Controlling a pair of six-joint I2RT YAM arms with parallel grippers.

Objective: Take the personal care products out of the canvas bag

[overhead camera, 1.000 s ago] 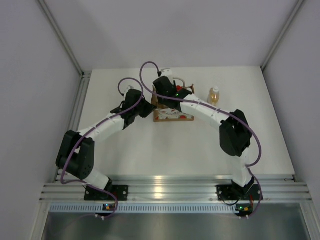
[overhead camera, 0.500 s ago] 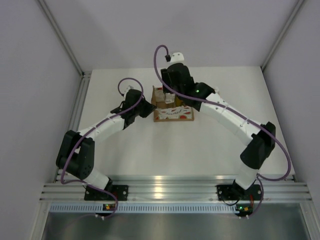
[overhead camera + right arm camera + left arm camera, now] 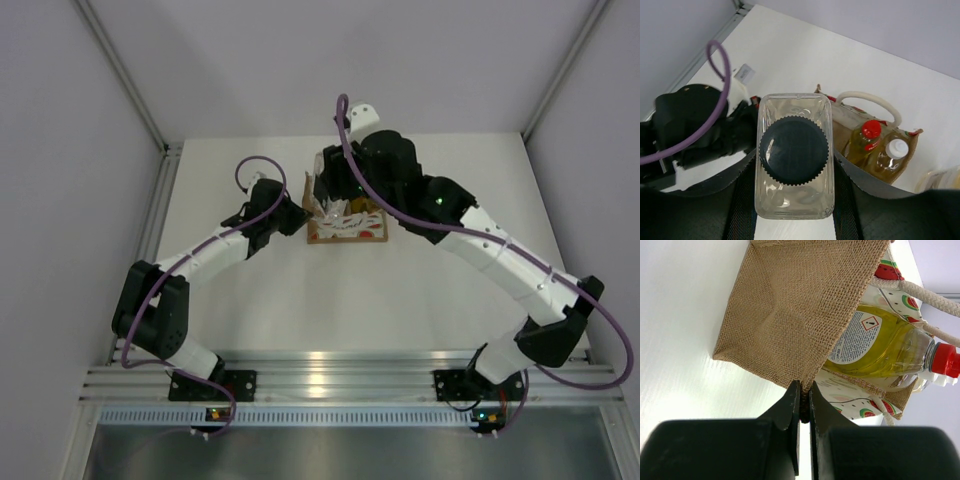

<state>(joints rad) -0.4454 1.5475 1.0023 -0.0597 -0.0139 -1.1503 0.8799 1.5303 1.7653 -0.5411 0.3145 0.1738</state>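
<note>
Canvas bag (image 3: 790,305), partly hidden overhead, is pinched by left tool (image 3: 801,392); right tool (image 3: 794,200) clasps dark-capped bottle (image 3: 794,150).

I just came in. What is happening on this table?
Two robot arms are emptying a bag. The left gripper is shut on the bag's edge, holding it. The right gripper grips a squarish dark-capped bottle, raised above the bag. A red-capped bottle and a white-capped bottle are in the bag.
</note>
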